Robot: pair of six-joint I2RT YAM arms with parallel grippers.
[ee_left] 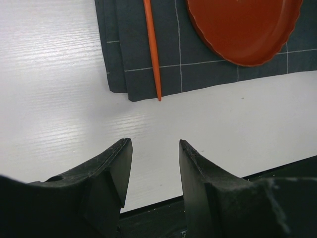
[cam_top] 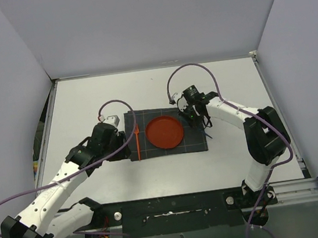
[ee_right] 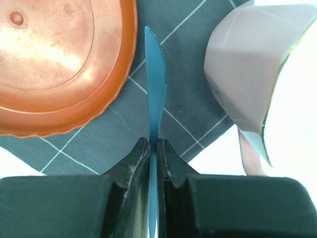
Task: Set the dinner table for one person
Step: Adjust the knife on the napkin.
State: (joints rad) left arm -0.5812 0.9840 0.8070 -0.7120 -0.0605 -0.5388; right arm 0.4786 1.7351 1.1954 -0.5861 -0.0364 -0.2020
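Note:
On the white dinner table [cam_top: 143, 86] lies a dark grid-lined mat [cam_top: 142, 119] with a red plate [cam_top: 164, 133] at its centre. An orange fork [cam_top: 137, 142] lies along the mat's left strip. My right gripper [ee_right: 152, 143] is shut on a blue knife [ee_right: 155, 74] whose serrated blade points out over the mat, just right of the plate [ee_right: 54, 64]. From above, the right gripper [cam_top: 192, 116] hovers at the mat's right side. My left gripper [ee_left: 155, 141] stands open and empty over bare table, short of the mat's near left corner [ee_left: 130, 96] and the fork's end [ee_left: 158, 94].
A pale cup-like thing [ee_right: 242, 74] sits by the mat's right edge, close to the knife; the top view hides it under the right arm. Purple cables loop over both arms. Grey walls enclose three sides. A black rail [cam_top: 177, 210] runs along the near edge.

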